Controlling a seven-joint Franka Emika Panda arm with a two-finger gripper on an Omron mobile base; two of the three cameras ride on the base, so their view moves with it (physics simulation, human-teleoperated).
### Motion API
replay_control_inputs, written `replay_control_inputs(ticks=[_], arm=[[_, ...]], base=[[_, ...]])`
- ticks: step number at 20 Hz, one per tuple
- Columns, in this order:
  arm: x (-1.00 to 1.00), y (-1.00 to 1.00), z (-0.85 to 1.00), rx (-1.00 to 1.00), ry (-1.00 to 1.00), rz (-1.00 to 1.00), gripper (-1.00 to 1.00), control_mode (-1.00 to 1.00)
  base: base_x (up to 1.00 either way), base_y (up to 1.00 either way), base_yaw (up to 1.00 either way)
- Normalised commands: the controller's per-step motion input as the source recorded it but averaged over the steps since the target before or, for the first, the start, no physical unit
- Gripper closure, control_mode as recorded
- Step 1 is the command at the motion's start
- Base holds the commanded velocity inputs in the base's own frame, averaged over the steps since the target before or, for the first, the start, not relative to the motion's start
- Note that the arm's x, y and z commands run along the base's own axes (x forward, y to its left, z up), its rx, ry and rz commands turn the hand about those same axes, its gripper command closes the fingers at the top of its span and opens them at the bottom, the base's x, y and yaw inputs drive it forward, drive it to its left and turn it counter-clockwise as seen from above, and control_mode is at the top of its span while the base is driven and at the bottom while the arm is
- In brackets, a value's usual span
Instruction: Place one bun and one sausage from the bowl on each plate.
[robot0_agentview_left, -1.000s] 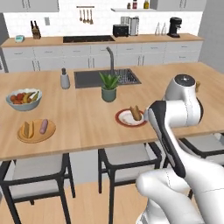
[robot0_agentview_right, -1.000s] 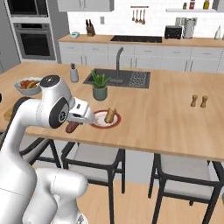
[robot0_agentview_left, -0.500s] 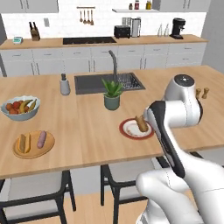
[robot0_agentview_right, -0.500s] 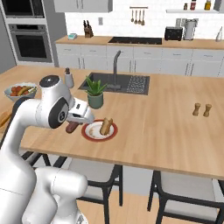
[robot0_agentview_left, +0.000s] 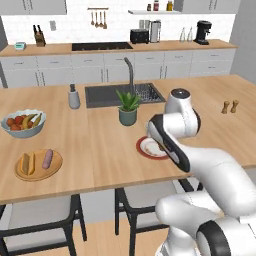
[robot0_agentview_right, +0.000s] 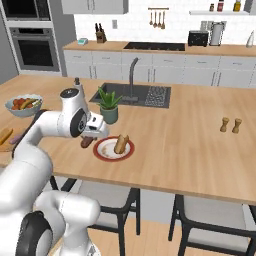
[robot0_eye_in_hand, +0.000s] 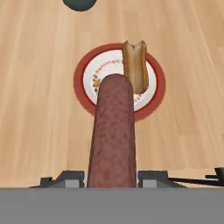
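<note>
My gripper (robot0_eye_in_hand: 111, 179) is shut on a dark red sausage (robot0_eye_in_hand: 112, 135) that points away from the hand, over the near edge of the pale red-rimmed plate (robot0_eye_in_hand: 84, 74). A split bun (robot0_eye_in_hand: 135, 65) lies on that plate's far right part. From the right base view the gripper (robot0_agentview_right: 92, 136) holds the sausage (robot0_agentview_right: 86, 142) just left of the red-rimmed plate (robot0_agentview_right: 103, 156) and its bun (robot0_agentview_right: 120, 144). The tan plate (robot0_agentview_left: 56, 168) at the counter's left carries a bun (robot0_agentview_left: 26, 163) and a sausage (robot0_agentview_left: 47, 158). The black bowl is out of view.
A potted plant (robot0_agentview_left: 128, 107) stands just behind the red-rimmed plate (robot0_agentview_left: 141, 151), before the sink (robot0_agentview_left: 117, 94). A white fruit bowl (robot0_agentview_left: 22, 122) sits at far left, two small shakers (robot0_agentview_left: 230, 106) at far right. Stools stand under the counter's front edge.
The whole picture has shifted as the base drove closer to the counter. The gripper still holds the sausage, which now hangs at the red-rimmed plate's near edge.
</note>
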Motion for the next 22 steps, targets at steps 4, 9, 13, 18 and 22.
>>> replay_control_inputs(ticks=[4,9,13,18,22], arm=[[0.99,0.13,-0.52,0.01,0.32,0.05,1.0,-1.0],[0.93,0.02,-0.46,0.0,0.18,0.01,1.0,-1.0],[0.78,0.0,-0.6,0.0,0.15,0.0,1.0,-1.0],[0.55,0.0,-0.87,0.0,0.07,0.0,1.0,-1.0],[0.39,0.0,-0.7,0.0,0.02,0.0,1.0,-1.0]], base=[[0.0,0.0,0.0],[0.0,0.0,0.0],[0.0,0.0,0.0],[0.0,0.0,0.0],[0.0,0.0,0.0]])
